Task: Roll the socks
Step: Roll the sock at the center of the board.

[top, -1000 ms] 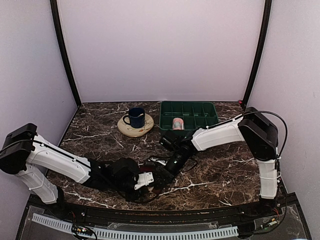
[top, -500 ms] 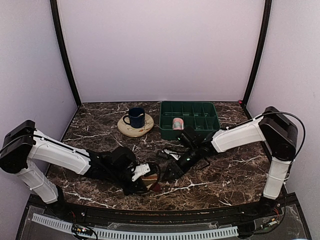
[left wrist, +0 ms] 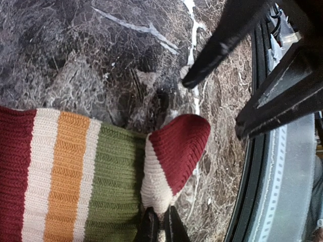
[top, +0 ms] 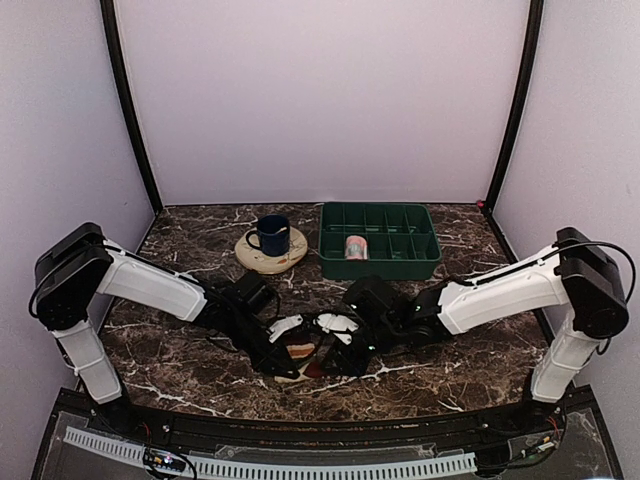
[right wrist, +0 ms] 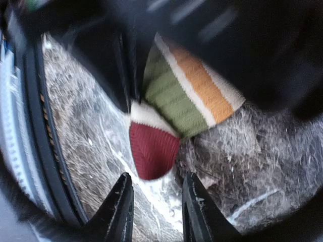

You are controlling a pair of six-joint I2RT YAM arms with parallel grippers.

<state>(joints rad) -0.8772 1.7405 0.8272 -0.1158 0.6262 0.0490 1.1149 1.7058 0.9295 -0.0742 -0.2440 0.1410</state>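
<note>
The cream sock with green, orange and red stripes [left wrist: 75,176] lies flat near the table's front edge, its maroon toe [right wrist: 151,151] pointing right, along the edge. My left gripper [left wrist: 160,228] is shut on a pinch of cream fabric just behind the toe. My right gripper [right wrist: 157,204] hovers open just past the toe, its fingers [right wrist: 120,206] either side of bare marble and touching no fabric. In the top view the two grippers, left [top: 288,360] and right [top: 332,358], meet over the sock [top: 302,350]. The pink sock [top: 355,247] sits rolled in the green tray.
A green compartment tray [top: 400,232] stands at the back right. A dark blue mug [top: 271,234] rests on a round tan coaster [top: 262,258] at the back left. The black table rim [right wrist: 50,161] runs close beside the toe.
My right arm has stretched out low and raised its gripper a little near the sock's toe. My left arm has turned its gripper nearly in place while still pinching the sock.
</note>
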